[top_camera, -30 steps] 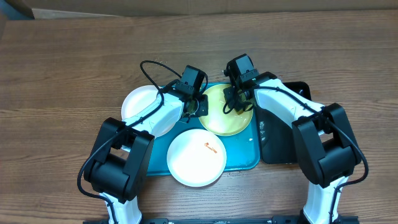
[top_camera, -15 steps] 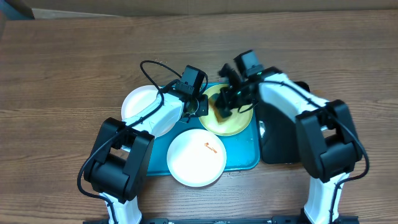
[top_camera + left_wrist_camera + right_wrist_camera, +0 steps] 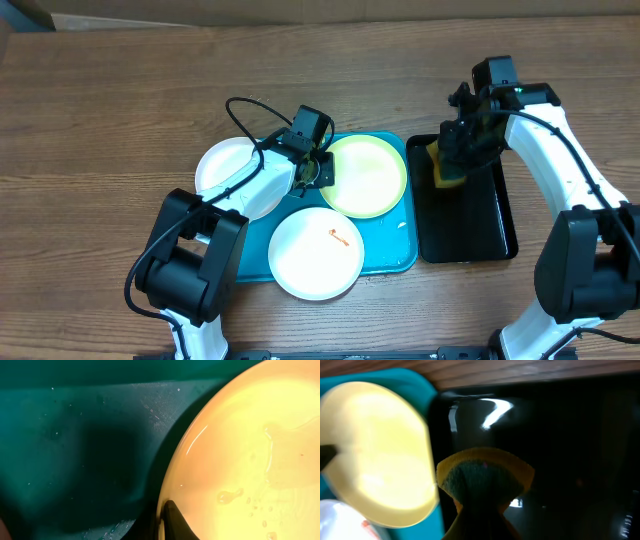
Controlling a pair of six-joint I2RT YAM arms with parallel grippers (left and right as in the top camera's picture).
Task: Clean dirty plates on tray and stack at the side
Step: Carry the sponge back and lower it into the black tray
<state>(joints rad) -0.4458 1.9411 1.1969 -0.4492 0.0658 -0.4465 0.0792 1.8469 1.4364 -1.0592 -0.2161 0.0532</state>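
left arm (image 3: 250, 185): reaching toward 1 o'clock | left gripper (image 3: 322, 170): centre, jaws closed | right arm (image 3: 560, 150): angled toward 11 o'clock | right gripper (image 3: 455, 152): 2 o'clock, clamped on sponge (image 3: 445, 178)

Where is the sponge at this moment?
In the overhead view, the sponge is on the right side, pinched in the right pincer over the left part of the black tray, apart from the yellow-green plate on the turquoise tray.

Right claw (image 3: 454, 153) with yellow sponge (image 3: 447, 173) over black tray (image 3: 482, 228).
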